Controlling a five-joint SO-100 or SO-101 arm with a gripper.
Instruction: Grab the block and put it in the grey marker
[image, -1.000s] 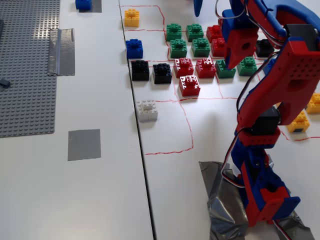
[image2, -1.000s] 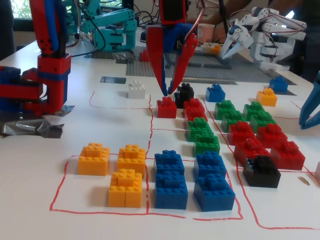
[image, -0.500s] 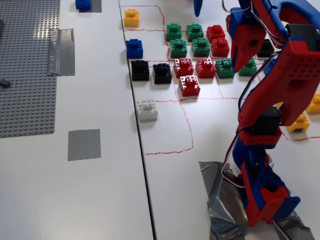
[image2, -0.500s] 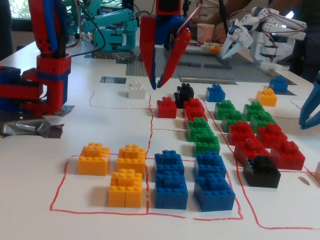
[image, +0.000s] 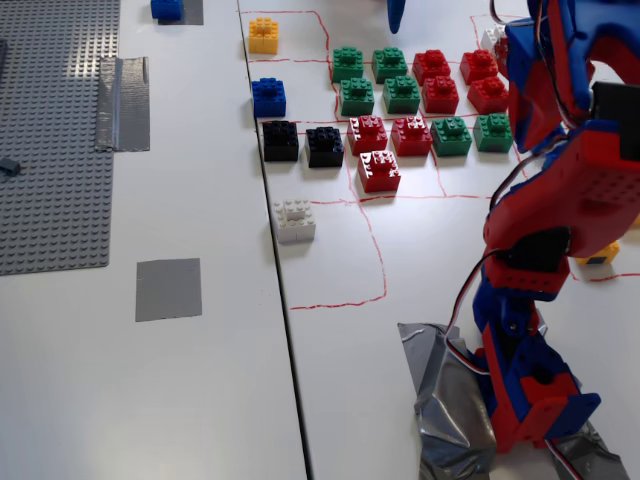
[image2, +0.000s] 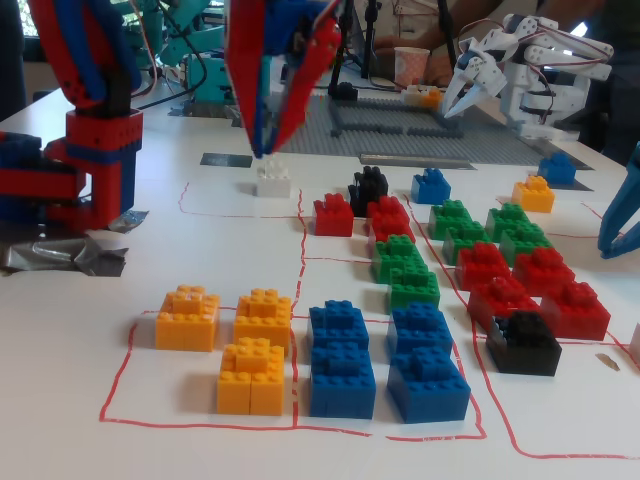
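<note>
A lone yellow-orange brick (image: 263, 35) sits in a red-drawn square at the top; it also shows at the far right in the other fixed view (image2: 533, 192). Three more yellow bricks (image2: 250, 375) sit at the front left there. The grey marker (image: 168, 288) is a flat square on the left table and shows far back in the other view (image2: 225, 159). My gripper (image2: 263, 152) hangs point-down, fingers meeting, holding nothing. It lines up over the white brick (image2: 272, 178), but nothing is above that brick (image: 295, 220). My arm (image: 560, 200) shows in this view; its gripper is at the upper right.
Red (image: 378, 170), green (image: 355, 95), black (image: 280, 140) and blue (image: 268, 97) bricks crowd the drawn grid. A studded baseplate (image: 50, 130) and tape strip (image: 123, 103) lie left. Another arm's blue finger (image: 397, 15) hangs at the top. Crumpled tape (image: 445, 390) surrounds my base.
</note>
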